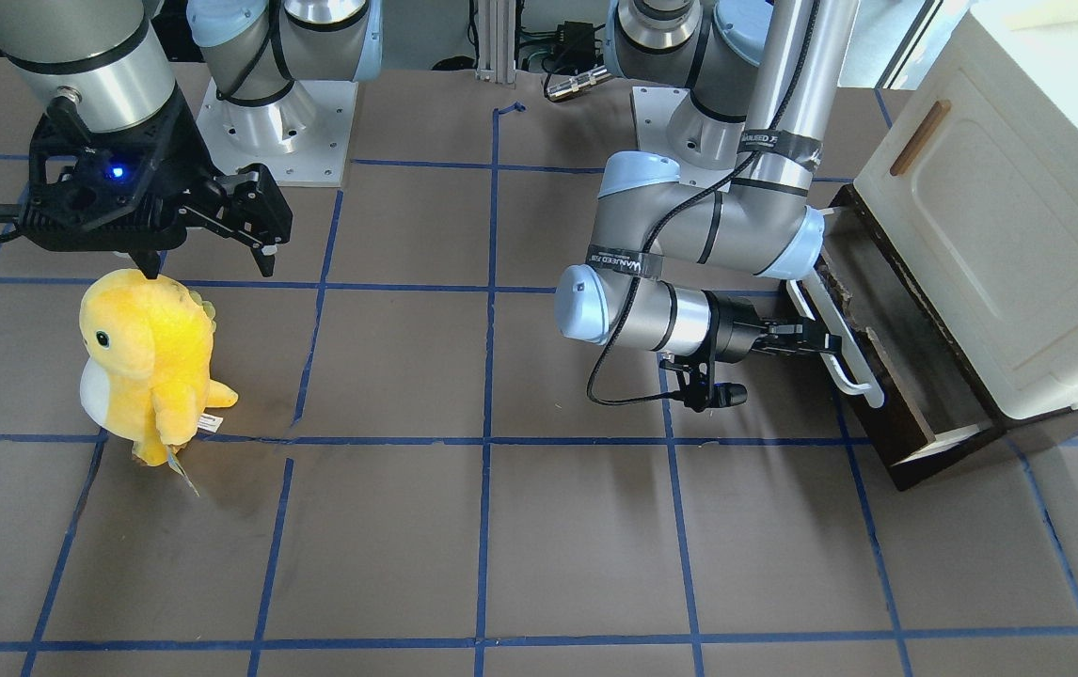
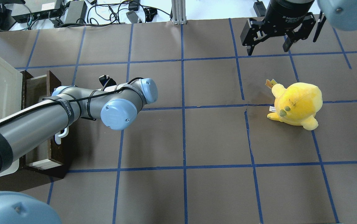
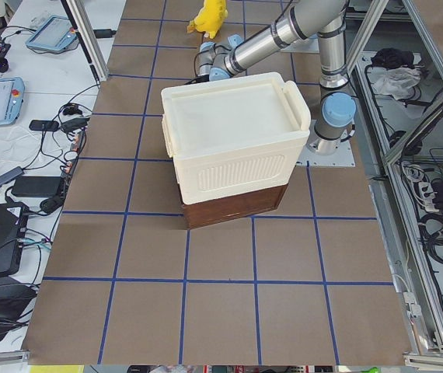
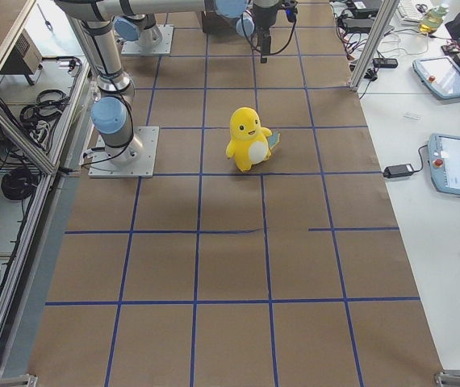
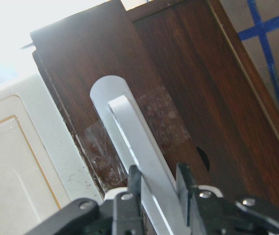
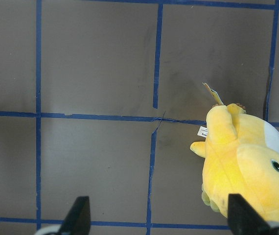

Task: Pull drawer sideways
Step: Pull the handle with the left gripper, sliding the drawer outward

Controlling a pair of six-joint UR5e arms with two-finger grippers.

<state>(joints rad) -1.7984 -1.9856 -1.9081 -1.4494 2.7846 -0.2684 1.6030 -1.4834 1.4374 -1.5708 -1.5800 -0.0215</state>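
The left gripper sits closest to its wrist camera, its two fingers pinching the one white bar handle of the single dark drawer. That drawer stands partly out from under one cream cabinet at the table's left end, its grey-brown floor showing. From overhead, the left arm hides part of it. One yellow plush toy stands well apart, near the right gripper, whose fingers are spread.

Left arm stretched out and bent low, wrist horizontal, left gripper pinched on drawer handle; right arm raised, right gripper pointing straight down, jaws spread wide.
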